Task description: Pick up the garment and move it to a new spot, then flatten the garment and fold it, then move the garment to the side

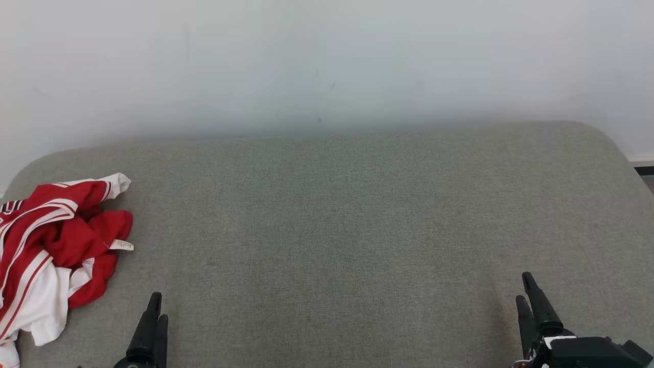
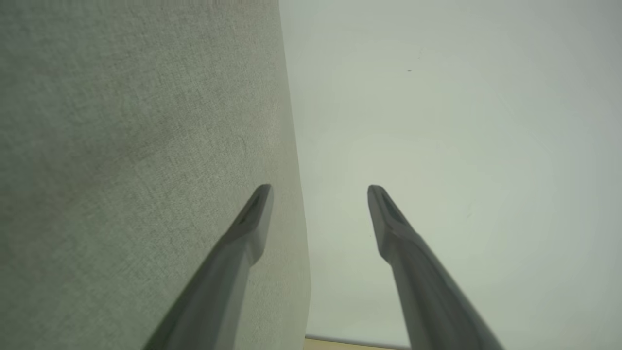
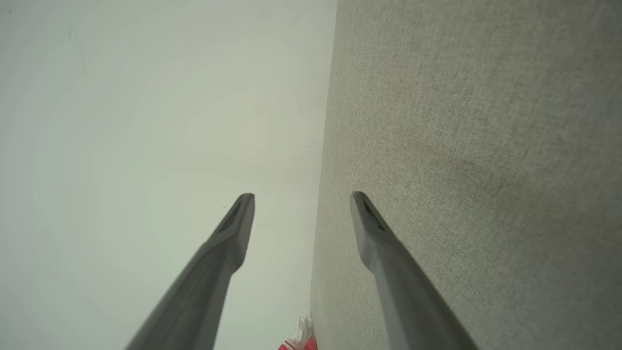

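Garment: crumpled red-and-white jersey, far left on grey fabric cushion.
My left gripper: fingers apart, empty.
My right gripper: fingers apart, empty.

The garment, red with white stripes and white panels, lies crumpled in a loose heap at the far left of the grey padded surface, running past the head view's left edge. A small white label sticks out on its right side.

Garment was red with white stripes and a white panel, cushion mottled grey-green, wall behind cushion plain off-white.
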